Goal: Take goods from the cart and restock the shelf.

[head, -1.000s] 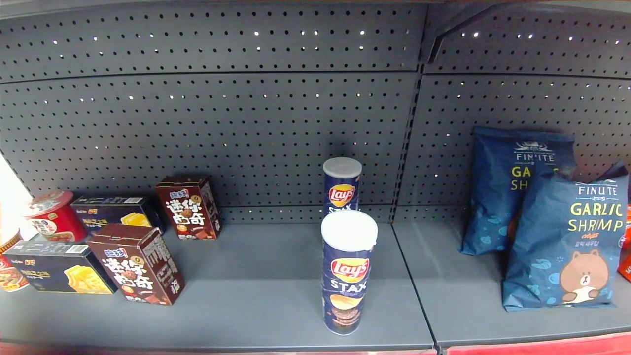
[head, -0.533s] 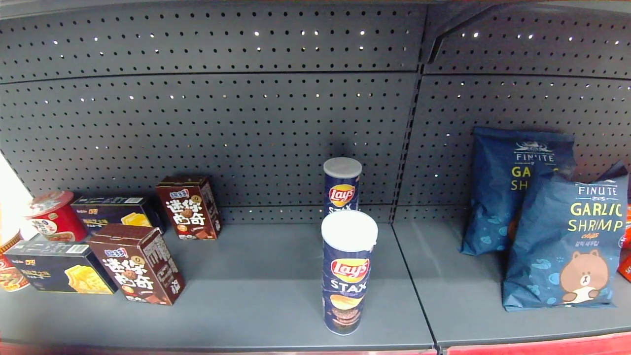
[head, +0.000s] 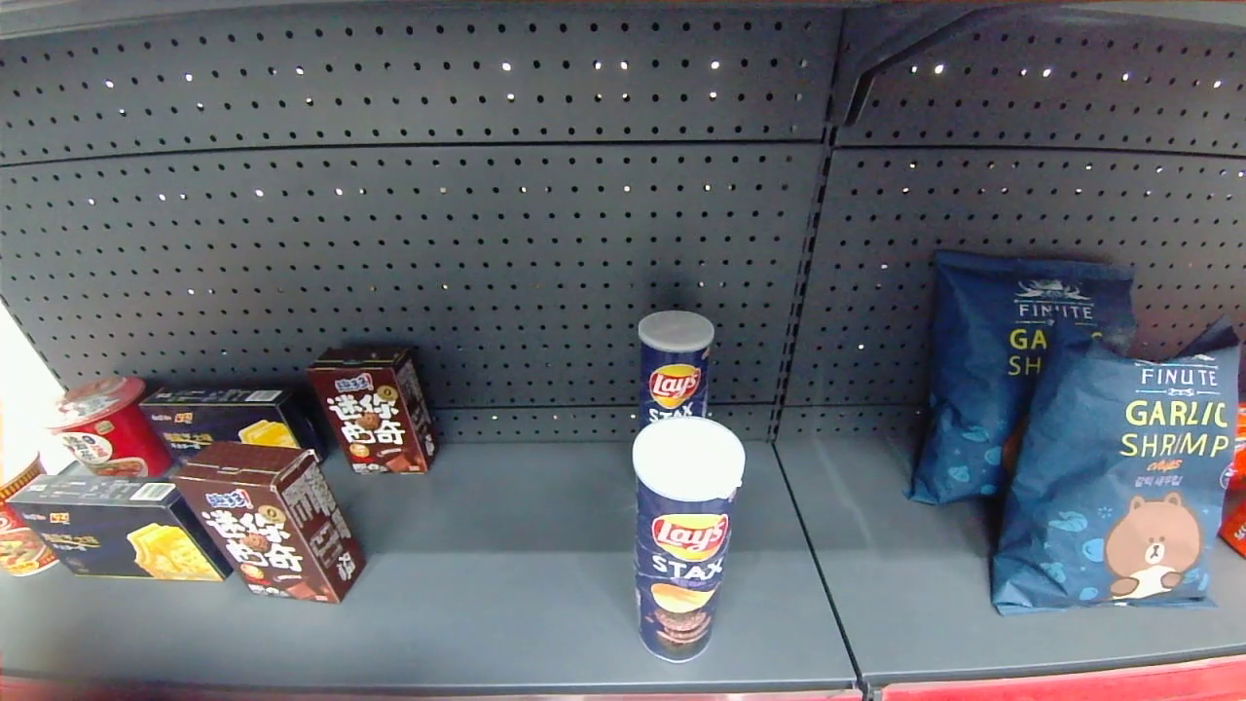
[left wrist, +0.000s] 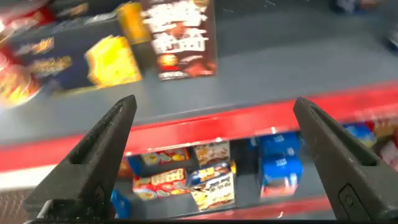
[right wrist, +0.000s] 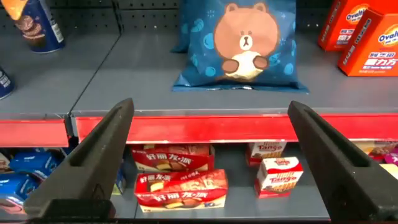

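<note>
The grey shelf (head: 506,545) holds blue chip bags (head: 1110,477) at right, boxes (head: 282,521) at left, and two chip cans (head: 681,545) mid-shelf, one behind the other. The left gripper (left wrist: 214,104) and right gripper (right wrist: 209,107), near its front edge, gape wide, empty.

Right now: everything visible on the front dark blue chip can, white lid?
The tall dark blue cylindrical chip can stands upright on the grey metal shelf near its front edge, label facing out, its flat white lid closed. Red-and-yellow logo above, chip pictures below. Nothing grips it; a matching can stands directly behind, contact unclear.
</note>
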{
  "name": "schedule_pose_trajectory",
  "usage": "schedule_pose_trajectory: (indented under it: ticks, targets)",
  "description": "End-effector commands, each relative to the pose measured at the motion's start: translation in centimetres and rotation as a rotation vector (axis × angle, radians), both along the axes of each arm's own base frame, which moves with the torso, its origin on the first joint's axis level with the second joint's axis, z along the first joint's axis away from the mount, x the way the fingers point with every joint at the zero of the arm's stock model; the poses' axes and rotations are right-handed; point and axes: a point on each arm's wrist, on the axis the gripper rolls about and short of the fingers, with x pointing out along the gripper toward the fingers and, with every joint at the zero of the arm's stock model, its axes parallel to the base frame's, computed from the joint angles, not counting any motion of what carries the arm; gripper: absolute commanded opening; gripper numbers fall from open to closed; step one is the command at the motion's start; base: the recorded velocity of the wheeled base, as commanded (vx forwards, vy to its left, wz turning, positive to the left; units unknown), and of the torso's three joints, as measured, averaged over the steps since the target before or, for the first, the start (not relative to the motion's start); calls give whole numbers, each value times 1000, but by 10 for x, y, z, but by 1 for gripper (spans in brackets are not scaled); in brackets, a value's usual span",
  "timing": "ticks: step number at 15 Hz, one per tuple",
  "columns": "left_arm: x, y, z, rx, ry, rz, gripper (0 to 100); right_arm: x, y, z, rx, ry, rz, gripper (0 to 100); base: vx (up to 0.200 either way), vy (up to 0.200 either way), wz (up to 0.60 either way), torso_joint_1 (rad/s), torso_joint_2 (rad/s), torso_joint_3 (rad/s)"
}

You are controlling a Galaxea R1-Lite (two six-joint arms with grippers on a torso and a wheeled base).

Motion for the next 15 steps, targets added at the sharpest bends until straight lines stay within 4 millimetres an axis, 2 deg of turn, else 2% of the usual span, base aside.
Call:
schedule_pose_trajectory:
  ticks: [1, 5, 8, 15]
  targets:
    - [1, 0, -5, -86, 25, 8, 100, 0, 0, 0, 1, -3, 2, 100, 0, 0, 0, 0, 0, 0]
    - [3, -1, -7, -74, 5, -9, 100, 0, 0, 0, -2, -3, -2, 100, 0, 0, 0, 0, 0, 0]
    - [3, -1, -7, -70, 8, -5, 100, 0, 0, 0, -2, -3, 0, 100, -200, 0, 0, 2, 1, 5]
    - [3, -1, -8, -65, 9, -7, 100, 0, 0, 0, 0, -3, 0, 100, 0, 0, 0, 0, 0, 0]
